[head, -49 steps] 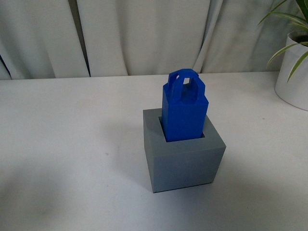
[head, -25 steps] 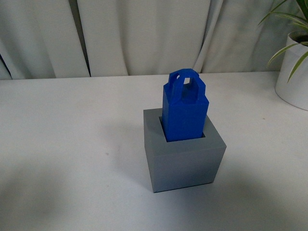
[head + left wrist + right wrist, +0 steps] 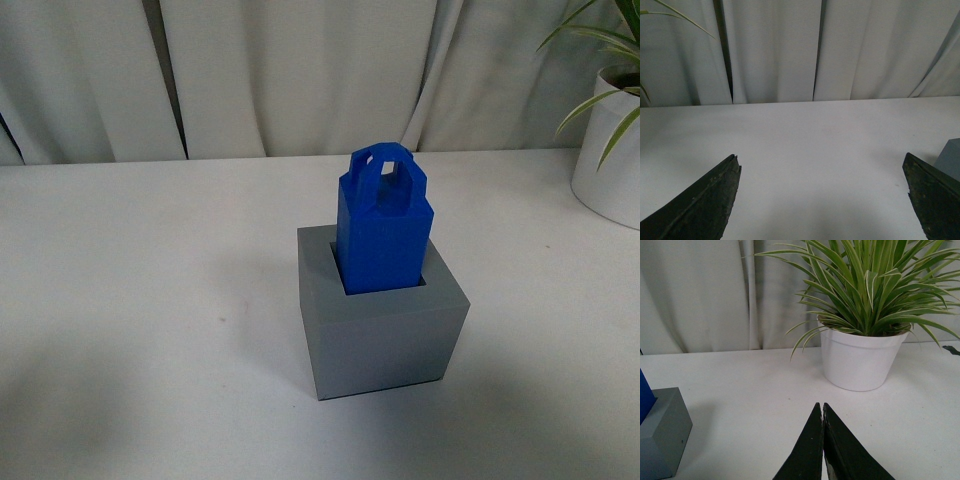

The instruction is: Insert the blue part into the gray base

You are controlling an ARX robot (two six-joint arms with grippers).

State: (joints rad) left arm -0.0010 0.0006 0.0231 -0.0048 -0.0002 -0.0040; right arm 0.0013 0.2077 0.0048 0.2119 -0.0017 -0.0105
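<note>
The blue part (image 3: 384, 228) stands upright in the square recess of the gray base (image 3: 380, 325) at the middle of the white table, its looped handle sticking up. Neither arm shows in the front view. In the left wrist view my left gripper (image 3: 822, 165) is open over bare table, and a corner of the gray base (image 3: 951, 159) peeks in beside one finger. In the right wrist view my right gripper (image 3: 821, 407) is shut with nothing in it, apart from the gray base (image 3: 662, 432) and a sliver of the blue part (image 3: 645, 395) at the picture's edge.
A white pot with a green striped plant (image 3: 860, 357) stands on the table near my right gripper; the pot (image 3: 608, 150) shows at the far right of the front view. Pale curtains (image 3: 300, 70) hang behind the table.
</note>
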